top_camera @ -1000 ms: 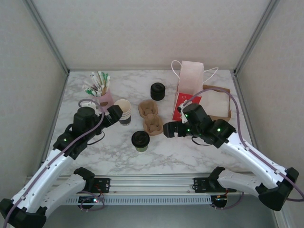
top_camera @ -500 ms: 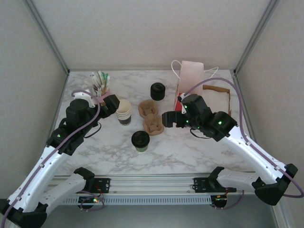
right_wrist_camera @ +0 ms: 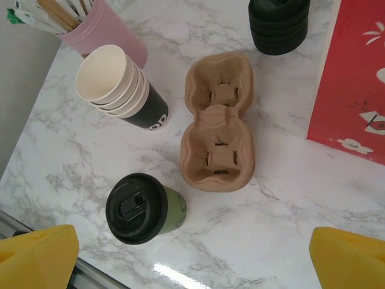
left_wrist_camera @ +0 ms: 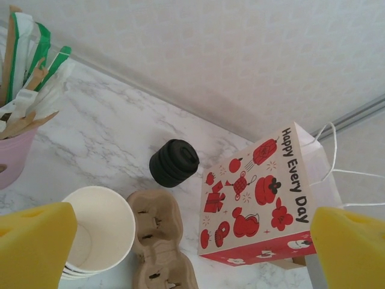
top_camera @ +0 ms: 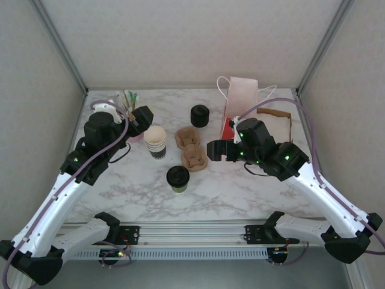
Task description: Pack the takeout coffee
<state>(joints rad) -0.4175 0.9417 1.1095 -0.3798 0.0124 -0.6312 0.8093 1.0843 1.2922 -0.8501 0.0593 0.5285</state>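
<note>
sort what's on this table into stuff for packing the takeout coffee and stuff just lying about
For the job: lidded coffee cup; likely the cardboard cup carrier and printed paper bag.
Lying about: stack of empty cups, stack of black lids, pink pot of stirrers.

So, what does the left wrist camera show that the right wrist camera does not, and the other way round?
Left wrist camera: the paper bag's full printed side with the words Happy Every Day, its white string handles, and the back wall.
Right wrist camera: the green coffee cup with its black lid on, standing near the cup carrier.
Both: the stack of empty paper cups, the cup carrier, the stack of black lids, the pink cup of stirrers, and part of the paper bag.
</note>
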